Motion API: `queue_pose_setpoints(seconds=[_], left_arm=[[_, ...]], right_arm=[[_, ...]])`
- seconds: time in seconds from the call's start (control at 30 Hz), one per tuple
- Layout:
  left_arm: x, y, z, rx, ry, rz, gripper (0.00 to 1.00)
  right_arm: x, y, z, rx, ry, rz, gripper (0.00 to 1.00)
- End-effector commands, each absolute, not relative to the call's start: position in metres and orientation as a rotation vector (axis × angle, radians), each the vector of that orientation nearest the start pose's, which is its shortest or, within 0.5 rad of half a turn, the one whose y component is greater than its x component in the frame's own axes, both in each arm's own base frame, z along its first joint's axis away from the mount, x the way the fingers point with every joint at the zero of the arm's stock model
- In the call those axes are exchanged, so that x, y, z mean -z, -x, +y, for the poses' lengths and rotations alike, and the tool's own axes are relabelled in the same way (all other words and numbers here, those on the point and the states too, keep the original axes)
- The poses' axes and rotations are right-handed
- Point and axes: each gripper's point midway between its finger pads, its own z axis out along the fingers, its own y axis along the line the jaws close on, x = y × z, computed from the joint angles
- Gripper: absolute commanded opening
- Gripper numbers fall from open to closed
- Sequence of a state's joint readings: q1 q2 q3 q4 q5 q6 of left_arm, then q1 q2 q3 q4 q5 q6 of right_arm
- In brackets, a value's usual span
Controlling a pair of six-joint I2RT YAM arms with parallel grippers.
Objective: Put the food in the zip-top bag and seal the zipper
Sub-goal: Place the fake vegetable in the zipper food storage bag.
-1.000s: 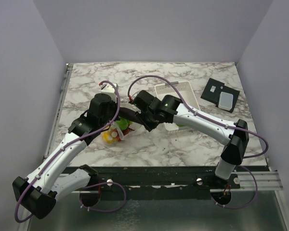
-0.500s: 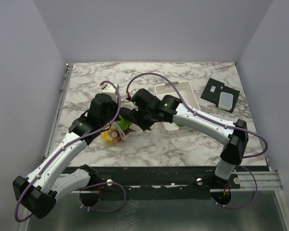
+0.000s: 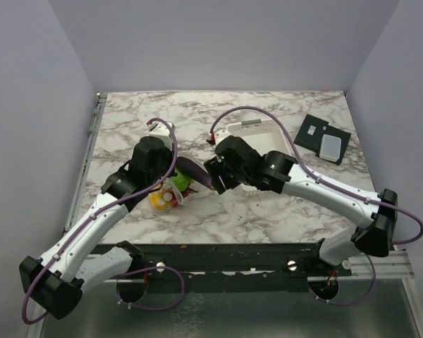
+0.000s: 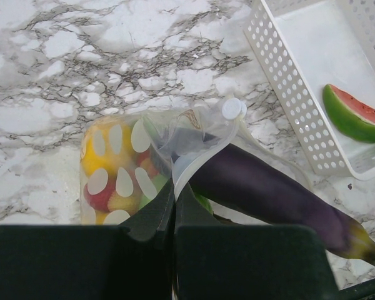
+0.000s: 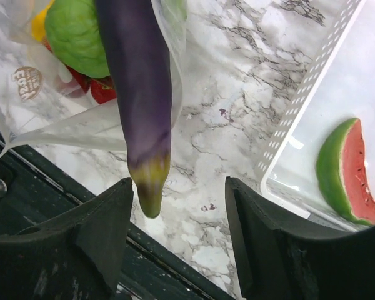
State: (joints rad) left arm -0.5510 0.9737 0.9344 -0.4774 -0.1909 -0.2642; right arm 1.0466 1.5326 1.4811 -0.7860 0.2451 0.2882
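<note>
The zip-top bag (image 3: 166, 198) lies on the marble table, holding yellow, red and green food. My left gripper (image 4: 173, 197) is shut on the bag's mouth edge (image 4: 175, 172). The dark purple eggplant (image 4: 262, 187) lies half inside the open mouth, its yellow-green tip sticking out. My right gripper (image 5: 178, 182) stands open just behind that tip (image 5: 149, 181), not touching it. In the top view the right gripper (image 3: 215, 177) is to the right of the eggplant (image 3: 192, 167). A watermelon slice (image 5: 347, 172) lies in the white basket (image 5: 306, 94). I cannot make out the zipper.
The white basket (image 3: 250, 126) sits behind the right arm, mostly covered by it. A black plate with a small white piece (image 3: 323, 138) lies at the back right. The dark front rail (image 5: 175, 275) of the table runs in front of the right gripper.
My right gripper has opened, let go of the eggplant and turned a little. The eggplant stays in the bag's mouth. The left arm has held still.
</note>
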Motion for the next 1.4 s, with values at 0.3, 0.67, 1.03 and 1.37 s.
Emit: queue_pose_setpoints(seconds=[0.3,0.67,1.03,1.37], left_arm=[[-0.219,-0.281,-0.146,0.291,-0.190,2.086,0.00],[-0.219,-0.282,-0.146,0.291,-0.191,2.089,0.00],[-0.219,-0.281,-0.147,0.295,-0.194,2.088,0.00],[-0.218,-0.282,-0.148,0.294,-0.196,2.092,0.00]], right_arm=[[-0.224,-0.194,0.347,-0.833,0.526,2.112,0.66],[-0.210,-0.207,0.357,-0.842,0.451,2.087,0.64],[-0.190,-0.218,0.353,-0.749,0.405,2.130,0.61],[-0.184,-0.218,0.357,-0.757,0.407,2.134,0.51]])
